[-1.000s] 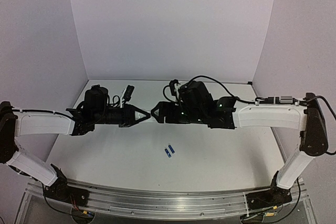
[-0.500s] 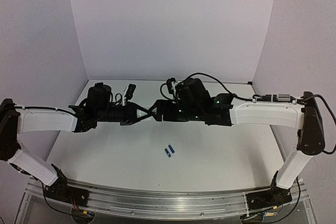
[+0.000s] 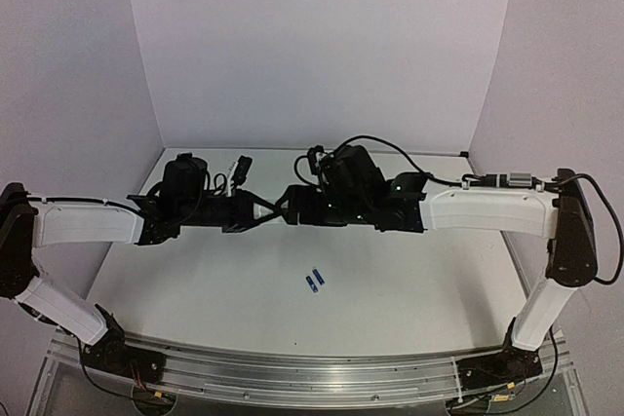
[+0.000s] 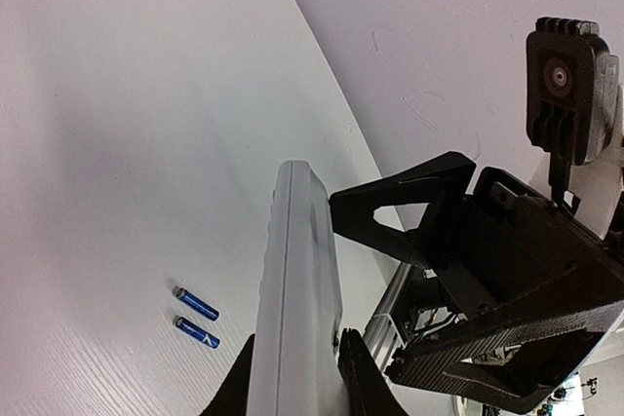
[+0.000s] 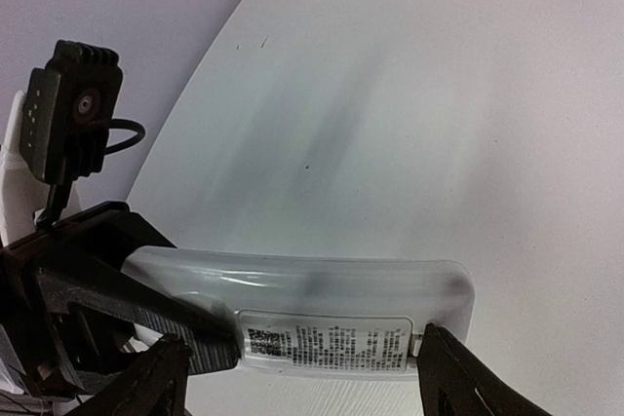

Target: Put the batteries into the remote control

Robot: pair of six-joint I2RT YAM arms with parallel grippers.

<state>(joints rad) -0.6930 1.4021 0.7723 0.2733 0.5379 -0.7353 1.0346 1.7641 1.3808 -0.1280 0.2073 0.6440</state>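
The remote control [image 4: 297,289] is held in the air, edge-on in the left wrist view, clamped between the fingers of my left gripper [image 4: 297,377]. In the right wrist view its back with a printed label [image 5: 327,338] lies between the wide-spread fingers of my right gripper [image 5: 302,346]. One right fingertip [image 5: 429,348] touches the label panel's end; the other [image 5: 171,367] sits beside the left gripper's finger. From above, both grippers [image 3: 265,208] [image 3: 289,204] meet mid-table and hide the remote. Two blue batteries [image 3: 314,280] lie side by side on the table, also in the left wrist view [image 4: 196,304].
A black camera sits on the left gripper. An aluminium rail [image 3: 312,369] runs along the table's near edge. White walls close the table on three sides.
My right arm has barely moved, and the fingers of both grippers still meet around the remote. The batteries have not moved.
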